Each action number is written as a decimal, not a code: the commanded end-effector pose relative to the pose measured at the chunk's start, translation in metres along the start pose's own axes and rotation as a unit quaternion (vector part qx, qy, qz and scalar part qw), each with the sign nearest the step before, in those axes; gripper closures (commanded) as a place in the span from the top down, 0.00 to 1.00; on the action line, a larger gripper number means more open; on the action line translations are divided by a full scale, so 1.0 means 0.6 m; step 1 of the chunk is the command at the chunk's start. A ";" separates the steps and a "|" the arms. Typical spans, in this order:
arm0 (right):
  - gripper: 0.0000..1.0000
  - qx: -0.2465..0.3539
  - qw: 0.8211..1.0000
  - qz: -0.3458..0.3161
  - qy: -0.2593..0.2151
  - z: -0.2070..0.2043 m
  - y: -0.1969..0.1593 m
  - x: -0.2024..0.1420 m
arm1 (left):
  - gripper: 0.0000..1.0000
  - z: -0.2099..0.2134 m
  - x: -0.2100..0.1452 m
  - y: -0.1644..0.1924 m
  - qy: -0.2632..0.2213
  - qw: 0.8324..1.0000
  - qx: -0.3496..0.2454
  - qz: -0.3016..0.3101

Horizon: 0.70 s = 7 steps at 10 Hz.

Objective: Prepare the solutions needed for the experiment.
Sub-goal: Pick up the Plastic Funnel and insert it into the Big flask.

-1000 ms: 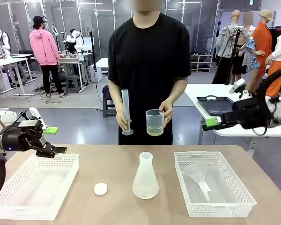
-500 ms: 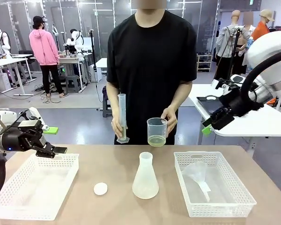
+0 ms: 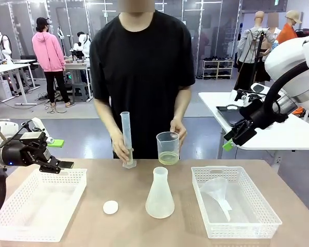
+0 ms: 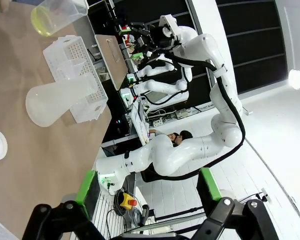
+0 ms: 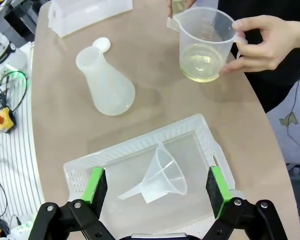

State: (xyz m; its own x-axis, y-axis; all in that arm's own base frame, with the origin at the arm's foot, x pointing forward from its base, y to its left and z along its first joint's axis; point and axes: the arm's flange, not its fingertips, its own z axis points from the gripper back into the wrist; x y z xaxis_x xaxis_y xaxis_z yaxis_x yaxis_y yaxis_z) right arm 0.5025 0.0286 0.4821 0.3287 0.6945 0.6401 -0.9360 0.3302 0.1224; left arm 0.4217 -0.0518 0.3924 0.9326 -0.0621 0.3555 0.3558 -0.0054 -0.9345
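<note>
My left jaws are spread and empty above the far rim of the left basket (image 3: pixel 26 234). My right jaws, also spread and empty, hang high off the surface's (image 3: pixel 129 226) right side, looking down on a funnel (image 5: pixel 162 175) lying in the right basket (image 5: pixel 80 172). The solutions (image 3: pixel 168 158), a shallow yellowish layer, sit in a beaker (image 3: pixel 168 143) that a person's hand (image 3: pixel 178 128) holds at the far edge, behind the flask (image 3: pixel 159 194). The other hand (image 3: pixel 121 150) holds a cylinder (image 3: pixel 126 131) upright just beside it.

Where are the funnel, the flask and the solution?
Funnel (image 5: pixel 164 175), right wrist view, on its cone.
Flask (image 3: pixel 159 200), front view, on its body.
Solution (image 5: pixel 200 67), right wrist view, on the liquid's surface.
</note>
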 end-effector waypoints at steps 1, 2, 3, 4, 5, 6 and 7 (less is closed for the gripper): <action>1.00 0.006 1.000 -0.004 -0.011 0.004 0.002 0.005 | 1.00 -0.001 0.000 -0.001 0.000 1.000 -0.001 0.000; 1.00 0.000 1.000 0.000 0.000 0.000 0.000 0.000 | 1.00 -0.001 0.000 -0.001 0.000 1.000 -0.001 0.000; 1.00 -0.008 0.997 0.048 0.052 -0.007 -0.005 0.015 | 1.00 -0.001 0.000 -0.001 0.000 1.000 -0.001 0.000; 1.00 -0.014 0.992 0.096 0.083 -0.013 -0.014 0.028 | 1.00 -0.001 0.000 -0.001 0.000 1.000 -0.001 0.000; 1.00 -0.017 0.985 0.133 0.112 -0.023 -0.025 0.041 | 1.00 -0.001 0.000 -0.001 0.000 1.000 -0.001 0.000; 1.00 -0.006 0.978 0.161 0.131 -0.035 -0.039 0.050 | 1.00 -0.001 0.000 -0.001 0.000 1.000 -0.001 0.000; 1.00 0.002 0.967 0.202 0.156 -0.051 -0.049 0.057 | 1.00 -0.001 0.000 -0.001 0.000 1.000 -0.001 0.000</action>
State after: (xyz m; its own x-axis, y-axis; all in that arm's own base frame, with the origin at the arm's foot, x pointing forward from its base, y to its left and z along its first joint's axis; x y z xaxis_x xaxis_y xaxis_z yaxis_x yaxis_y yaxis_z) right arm 0.5288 0.0617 0.4831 0.0489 0.9089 0.4141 -0.9970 0.0695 -0.0348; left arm 0.4218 -0.0517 0.3923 0.9326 -0.0621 0.3554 0.3558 -0.0051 -0.9345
